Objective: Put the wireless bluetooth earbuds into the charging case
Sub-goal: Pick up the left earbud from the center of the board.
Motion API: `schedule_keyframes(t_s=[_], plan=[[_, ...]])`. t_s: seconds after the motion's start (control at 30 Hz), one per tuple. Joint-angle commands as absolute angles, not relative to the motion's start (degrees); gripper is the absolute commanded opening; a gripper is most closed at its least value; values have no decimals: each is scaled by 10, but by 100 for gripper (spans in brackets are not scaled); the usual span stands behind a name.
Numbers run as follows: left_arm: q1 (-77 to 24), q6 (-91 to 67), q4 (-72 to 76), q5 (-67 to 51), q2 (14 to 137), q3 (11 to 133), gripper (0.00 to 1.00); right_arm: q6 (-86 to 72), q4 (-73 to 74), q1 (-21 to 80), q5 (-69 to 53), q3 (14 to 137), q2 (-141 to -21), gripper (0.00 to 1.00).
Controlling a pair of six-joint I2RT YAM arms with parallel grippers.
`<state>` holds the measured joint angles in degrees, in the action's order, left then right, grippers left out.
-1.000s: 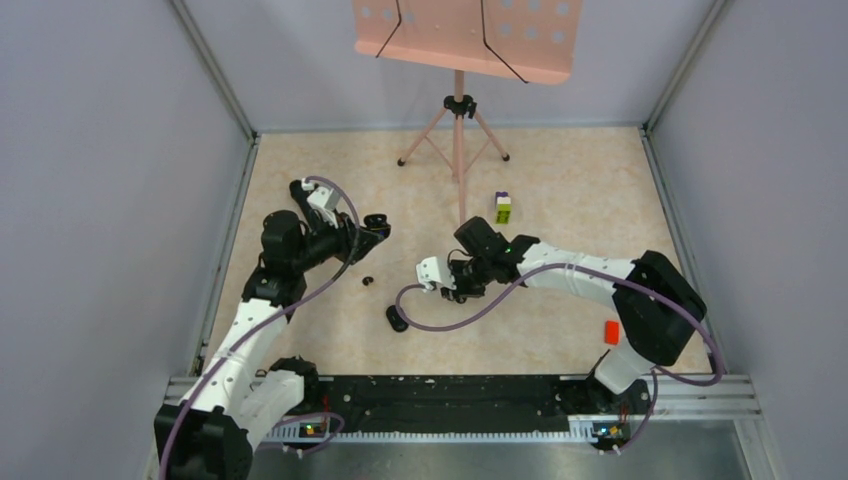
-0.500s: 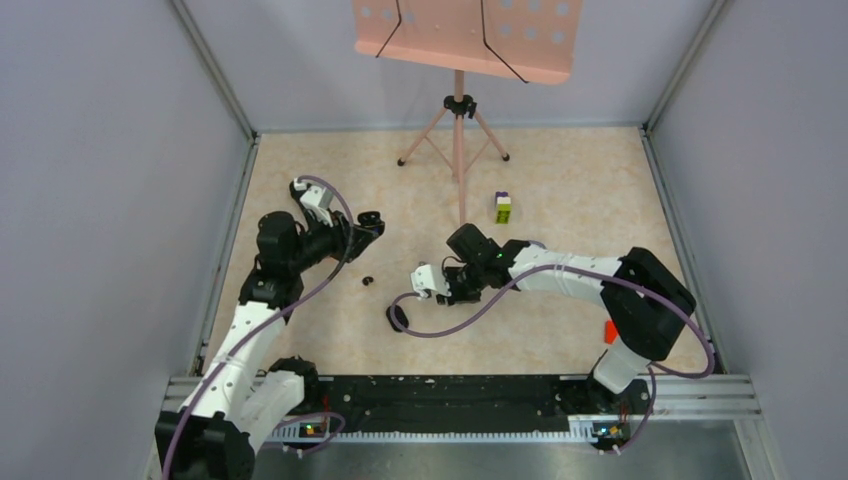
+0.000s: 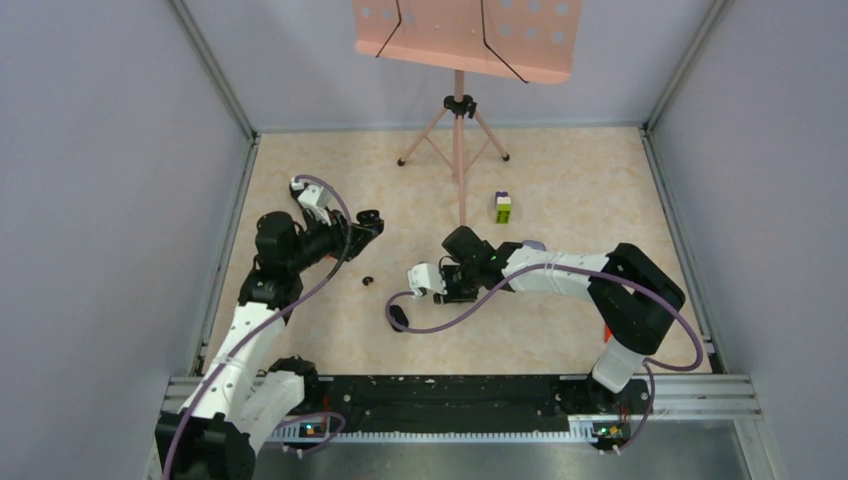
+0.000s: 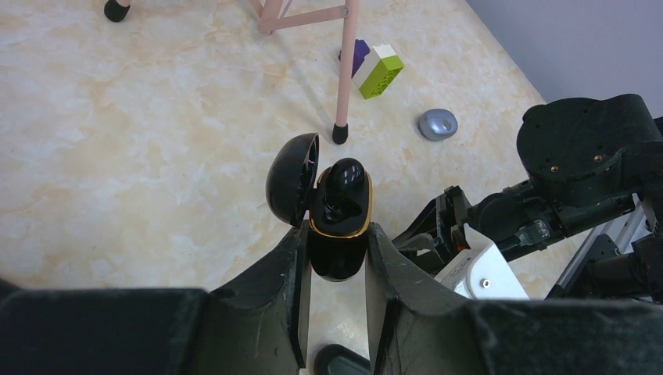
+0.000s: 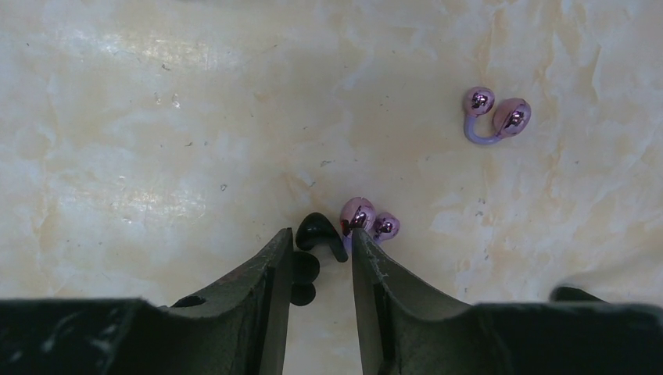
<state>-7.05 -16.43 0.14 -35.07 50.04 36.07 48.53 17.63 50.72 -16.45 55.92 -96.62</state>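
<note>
Table [image 3: 560,190] first: pale marbled top, grey walls round it. A pink music stand [image 3: 460,40] stands at the far side, tripod feet on the table. The left arm [image 3: 245,320] is bent in twd the centre. The right arm [image 3: 570,272] reaches across to the middle, low over the top.

The left gripper [image 4: 336,233] is clenched on the charging case [image 4: 342,205]. The case is black w/ a gold rim, held up off the table, lid hinged open to one side. The inside is glossy black, and I can't tell if a bud sits in it.

The right gripper [image 5: 319,234] points down at the table, jaws part-way apart. A black earbud [image 5: 315,231] lies in the gap at the tips. Can't tell if it's pinched or just lying there.

A green-and-purple block [image 3: 503,208] sits near the stand's foot, well apart from both grippers. A grey oval thing [image 4: 438,124] lies near that block. A dark oval item [image 3: 398,318] lies by the right arm's cable.

A lone black earbud [image 3: 367,281] lies btw the two arms. A purple earbud [image 5: 367,220] is just beside one right fingertip. A second purple earbud [image 5: 494,117] lies free, further off.
</note>
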Motion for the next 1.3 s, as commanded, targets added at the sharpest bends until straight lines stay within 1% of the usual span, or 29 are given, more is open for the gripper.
schedule_keyframes(t_s=[0.0,0.13,0.67,0.8,0.97,1.1,1.17,1.27], plan=[[-66,-171,43,-356,486,360,0,472,162,522,-154,567,-971,34],[-66,-168,38,-356,484,361,0,453,160,523,-146,567,-960,37],[-65,-169,46,-356,485,355,0,417,169,538,-117,570,-977,37],[-64,-167,47,-356,483,353,0,414,168,539,-103,576,-992,32],[-63,-162,43,-357,480,352,0,408,174,539,-95,582,-998,20],[-63,-156,42,-365,483,352,0,400,185,537,-99,588,-977,9],[-63,-145,46,-389,490,352,0,391,206,524,-118,604,-953,8],[-63,-119,55,-448,506,358,0,335,246,476,-197,667,-922,7]])
